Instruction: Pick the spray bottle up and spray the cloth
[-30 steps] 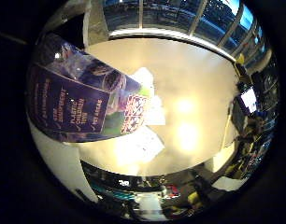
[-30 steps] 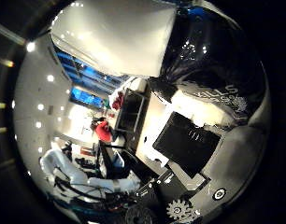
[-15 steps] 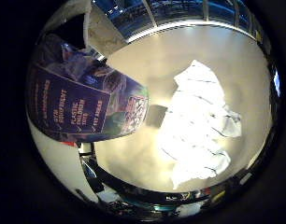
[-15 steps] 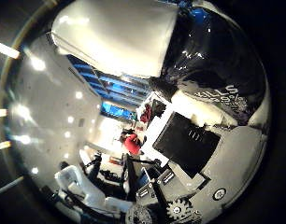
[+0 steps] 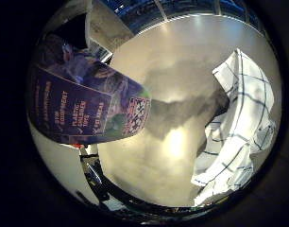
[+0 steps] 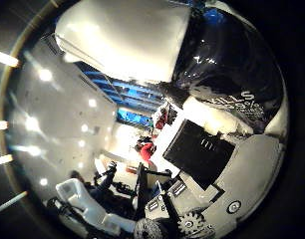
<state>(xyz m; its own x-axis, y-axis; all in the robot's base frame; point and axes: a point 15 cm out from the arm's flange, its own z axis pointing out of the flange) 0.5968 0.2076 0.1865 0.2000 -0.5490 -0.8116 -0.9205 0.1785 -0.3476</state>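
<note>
Below us lies a pale table [image 5: 182,90] with the checked cloth [image 5: 243,137] crumpled on it. We judge the pickup done: the spray bottle [image 5: 88,109] sits against our palm, lifted, its long axis slanting towards the cloth. Our hand [image 6: 227,164] seems curled round it, though poorly seen. Spraying remains.

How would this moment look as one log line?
hand: shut on spray bottle | bottle: off table | cloth: crumpled on table
</note>
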